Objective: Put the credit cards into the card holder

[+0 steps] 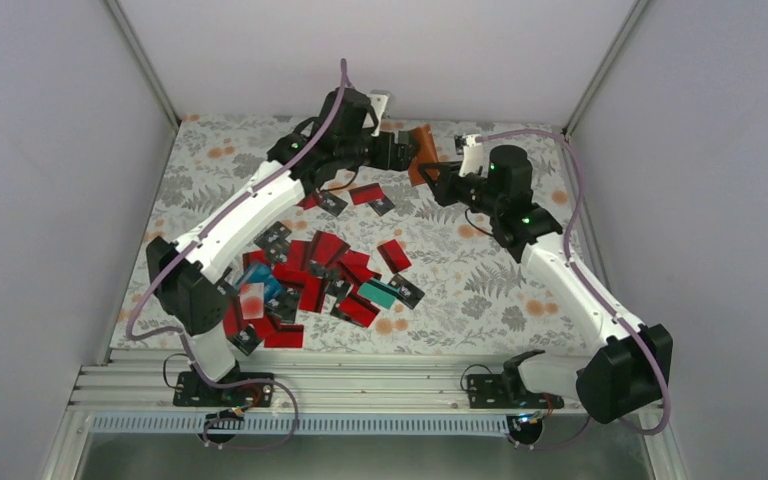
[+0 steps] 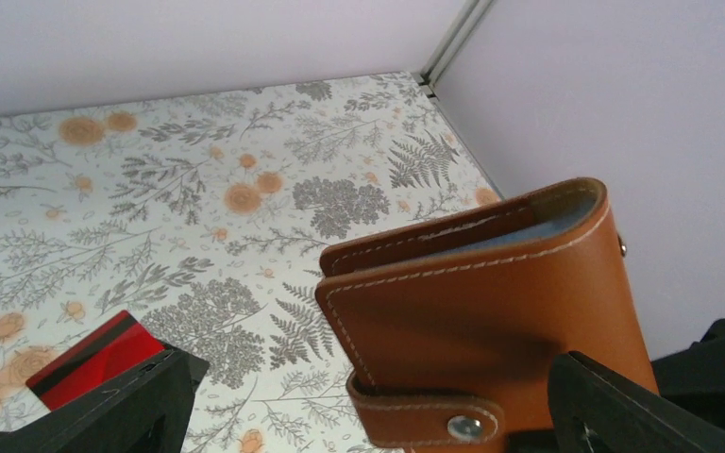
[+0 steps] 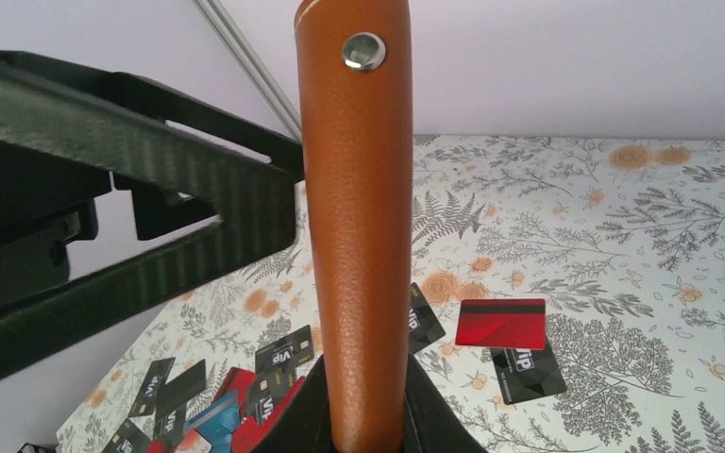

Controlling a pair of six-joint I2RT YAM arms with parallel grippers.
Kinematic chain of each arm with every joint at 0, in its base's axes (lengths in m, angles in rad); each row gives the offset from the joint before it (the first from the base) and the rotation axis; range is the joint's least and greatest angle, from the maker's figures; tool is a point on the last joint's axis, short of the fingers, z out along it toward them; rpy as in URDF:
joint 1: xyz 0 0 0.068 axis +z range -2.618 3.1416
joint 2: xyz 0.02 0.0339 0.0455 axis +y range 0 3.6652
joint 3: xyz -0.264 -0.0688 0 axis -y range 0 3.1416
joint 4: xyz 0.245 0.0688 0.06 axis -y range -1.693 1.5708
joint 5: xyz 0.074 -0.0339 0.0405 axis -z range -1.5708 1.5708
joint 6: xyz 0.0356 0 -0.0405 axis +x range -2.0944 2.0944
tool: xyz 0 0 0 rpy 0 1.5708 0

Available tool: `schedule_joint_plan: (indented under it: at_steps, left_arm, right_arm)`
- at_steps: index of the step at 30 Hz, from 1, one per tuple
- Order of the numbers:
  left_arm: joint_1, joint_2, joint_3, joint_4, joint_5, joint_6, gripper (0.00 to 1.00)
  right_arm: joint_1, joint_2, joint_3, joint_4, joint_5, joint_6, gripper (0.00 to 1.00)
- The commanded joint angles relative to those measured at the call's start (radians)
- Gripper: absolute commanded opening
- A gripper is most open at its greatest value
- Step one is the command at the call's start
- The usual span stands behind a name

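From above, you see both arms reaching to the far middle of the floral table [image 1: 520,300]. The card holder [image 1: 422,152], brown and folded, sits there between the left gripper [image 1: 401,152] on its left and the right gripper [image 1: 438,180] on its near right. The credit cards [image 1: 310,278] lie in a loose heap on the near left part of the table. They are mostly red and black, with a couple of teal and blue ones, and a few more are scattered farther out, under the left arm's wrist.

In the left wrist view, your left gripper's fingers [image 2: 123,406] stand wide apart at the bottom corners and grasp nothing. The holder fills the space toward the right-hand finger, with its strap fastened by a metal stud [image 2: 464,427] and grey pocket edges showing along the top fold. You cannot tell whether that finger touches the leather, but the other finger is well clear of it. A red card [image 2: 94,360] with a black stripe lies on the cloth just beside the left-hand finger.

In the right wrist view, the holder stands upright and edge on, off the cloth. Your right gripper's fingers are closed tight on its lower end at the bottom of the frame. The left gripper's black frame looms blurred just left of the holder. Behind it, a black VIP card [image 3: 527,370] lies on the cloth among other cards
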Motion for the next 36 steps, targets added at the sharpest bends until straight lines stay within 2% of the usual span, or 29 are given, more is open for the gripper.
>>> schedule_joint_plan:
  at_steps: [1,36]
  left_arm:
    - [-0.021,0.040,0.060,-0.008,-0.026,-0.016,0.93]
    - [-0.047,0.135,0.084,-0.061,-0.122,-0.030,0.81]
  right_arm:
    - [0.016,0.004,0.040,-0.003,0.028,-0.015,0.04]
    - [0.017,-0.035,0.058,-0.001,0.029,-0.016,0.04]
